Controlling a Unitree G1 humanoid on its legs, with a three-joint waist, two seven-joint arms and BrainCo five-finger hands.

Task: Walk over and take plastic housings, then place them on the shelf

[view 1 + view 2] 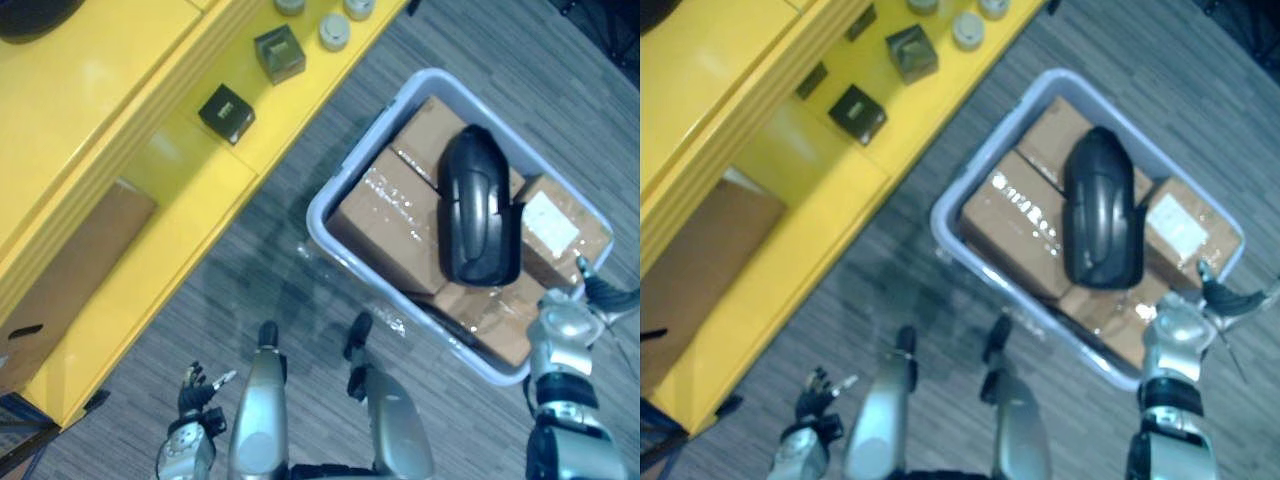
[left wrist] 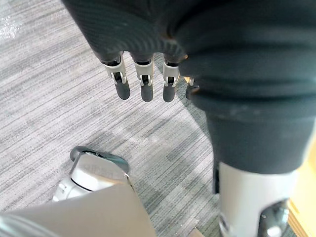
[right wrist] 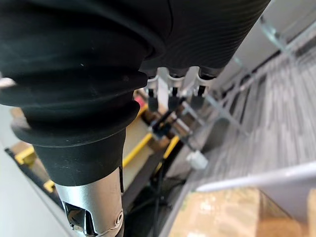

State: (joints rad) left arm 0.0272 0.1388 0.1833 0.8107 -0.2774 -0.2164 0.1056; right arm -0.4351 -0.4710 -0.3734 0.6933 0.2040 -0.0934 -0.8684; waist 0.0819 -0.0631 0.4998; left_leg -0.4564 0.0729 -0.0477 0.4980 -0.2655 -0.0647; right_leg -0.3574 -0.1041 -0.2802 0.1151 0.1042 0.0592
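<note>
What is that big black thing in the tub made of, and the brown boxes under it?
The black housing looks like hard moulded plastic: smooth, slightly glossy, with light glinting on its curved shell. The boxes look like brown cardboard, with shiny clear tape on top. The tub seems to be smooth pale plastic.

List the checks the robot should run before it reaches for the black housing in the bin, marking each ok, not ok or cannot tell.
1. Housing free to take: the black housing lies on top of the cardboard boxes in the bin, with nothing over it. Ok.
2. Right hand empty: the right hand is open at the bin's near corner. Ok.
3. Left hand empty: the left hand is open, its fingers straight. Ok.
4. Left hand at the bin: it hangs over the carpet, apart from the bin. Not ok.
5. Space on the yellow shelf: there is bare surface beside the small dark blocks. Ok.
</note>
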